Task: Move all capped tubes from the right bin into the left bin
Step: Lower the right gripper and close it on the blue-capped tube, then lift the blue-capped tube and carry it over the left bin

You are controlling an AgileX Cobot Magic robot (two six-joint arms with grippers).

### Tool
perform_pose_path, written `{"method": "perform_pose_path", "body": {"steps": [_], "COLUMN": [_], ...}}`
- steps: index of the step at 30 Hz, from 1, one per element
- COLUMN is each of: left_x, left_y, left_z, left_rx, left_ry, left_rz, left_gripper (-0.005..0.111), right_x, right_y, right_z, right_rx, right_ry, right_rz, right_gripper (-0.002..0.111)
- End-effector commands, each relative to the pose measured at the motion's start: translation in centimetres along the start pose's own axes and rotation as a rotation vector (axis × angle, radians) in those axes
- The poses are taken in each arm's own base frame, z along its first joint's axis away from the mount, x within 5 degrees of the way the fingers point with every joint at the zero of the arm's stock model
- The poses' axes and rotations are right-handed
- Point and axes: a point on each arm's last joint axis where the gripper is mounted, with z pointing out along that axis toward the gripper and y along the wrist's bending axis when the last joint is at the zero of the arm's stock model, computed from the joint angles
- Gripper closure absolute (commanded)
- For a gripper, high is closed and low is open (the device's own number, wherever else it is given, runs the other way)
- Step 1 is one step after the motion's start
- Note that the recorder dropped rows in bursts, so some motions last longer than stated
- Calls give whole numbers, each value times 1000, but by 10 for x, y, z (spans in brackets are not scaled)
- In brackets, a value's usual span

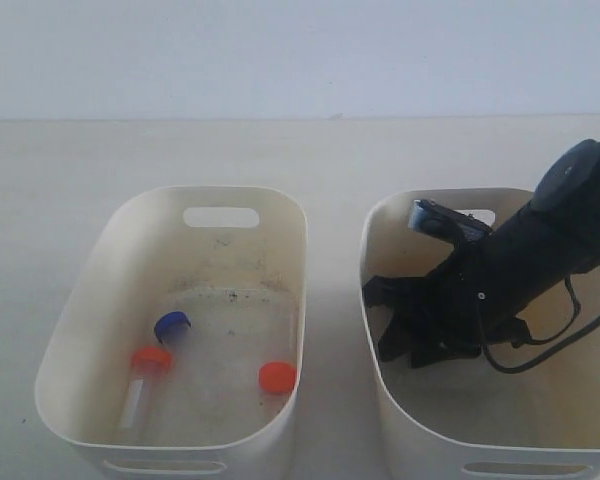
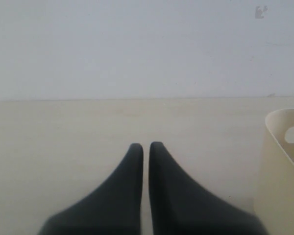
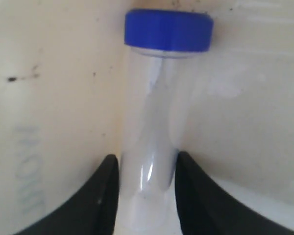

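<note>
Exterior view: raised, front-on, angled down, mid-range on left bin [image 1: 220, 190] and right bin [image 1: 420, 430]. Left wrist view: low over table [image 2: 63, 127], facing wall [image 2: 137, 49], shares left bin's corner [image 2: 279, 166]. Right wrist view: very close inside right bin [image 3: 54, 98], on blue-capped tube [image 3: 154, 127].

The right arm [image 1: 550, 235] enters from the right edge of the exterior view and slopes downward to the left, its black wrist section carrying a camera housing on the upper side and a looped cable beneath. The right pincer [image 1: 398, 332] points down and left at the end of this slope. In the right wrist view its two black fingers [image 3: 100, 196] stand either side of the blue-capped tube [image 3: 149, 122], pressed against the clear wall on both sides near the uncapped end. The left pincer [image 2: 146, 146] is level, tips pointing forward, with its two black fingers brought together so that only a thin slit remains between them and nothing lies between.
</note>
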Motion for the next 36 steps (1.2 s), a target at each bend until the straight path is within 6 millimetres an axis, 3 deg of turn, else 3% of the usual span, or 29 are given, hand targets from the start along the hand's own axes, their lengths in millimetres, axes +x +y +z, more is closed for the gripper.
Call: {"method": "perform_pose_path", "body": {"steps": [1,12,24,30,34,36], "left_x": [-1,-1,-1,-1,-1,-1], "left_y": [0,0,0,0,0,0], "left_z": [0,0,0,0,0,0], "left_rx": [8,8,8,8,8,8], "left_ry": [-5,-5,-5,-5,-5,-5], "left_rz": [-7,-7,-7,-7,-7,-7], "left_gripper": [103,103,103,103,103,103], "right_x": [3,2,8,22,40,46], "right_y": [-10,0,18,35,57,69], "right_z": [12,-7,-59,-109,-155,-167], "right_rx": [71,49,77,60,-48,-101], "right_ry": [12,-33,-148,-275,-431,-470], "right_rz": [-58,-61,-131,-183,-200,-222], "right_gripper": [108,108,108,108,108,108]}}
